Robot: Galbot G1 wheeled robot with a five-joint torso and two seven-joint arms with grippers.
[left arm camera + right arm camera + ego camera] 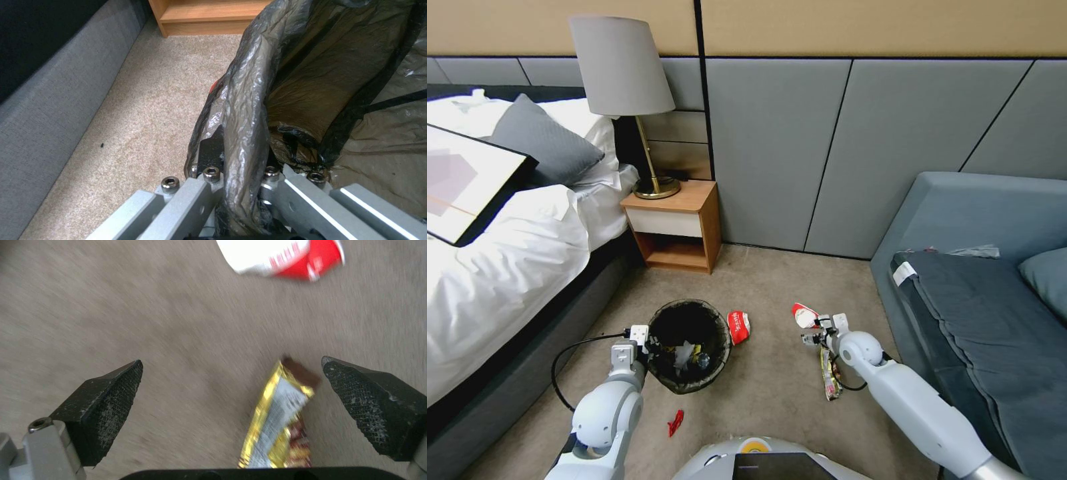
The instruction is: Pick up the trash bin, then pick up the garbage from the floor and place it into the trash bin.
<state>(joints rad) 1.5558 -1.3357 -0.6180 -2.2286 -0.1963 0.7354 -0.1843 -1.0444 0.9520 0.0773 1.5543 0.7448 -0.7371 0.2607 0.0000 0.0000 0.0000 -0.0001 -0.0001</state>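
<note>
The left gripper (238,176) is clenched on the near-left rim of the small round trash bin (688,345), its metal fingers (209,156) pinching the crinkled black liner bag (249,110) folded over the edge. The bin sits over the beige carpet floor (774,400) in front of the robot, with crumpled white paper and other litter already lying at its bottom. Touching the bin's far-right side is a red-and-white packet (738,327). On the near side, a small red scrap (675,422) lies on the carpet close to the left arm. The right gripper (231,390) hangs just over the floor to the right of the bin, released, its black ribbed pads (111,400) spread wide and grasping nothing; a long yellow-and-dark snack wrapper (280,420) lies on the carpet between them, nearer one pad. Just beyond the gripper lies another red-and-white packet (285,256). Farther off, a wooden nightstand (677,227) carrying a brass lamp with a grey shade (624,93) stands against the grey panelled wall, a white bed (500,267) on the left and a grey-blue sofa (980,280) on the right.
</note>
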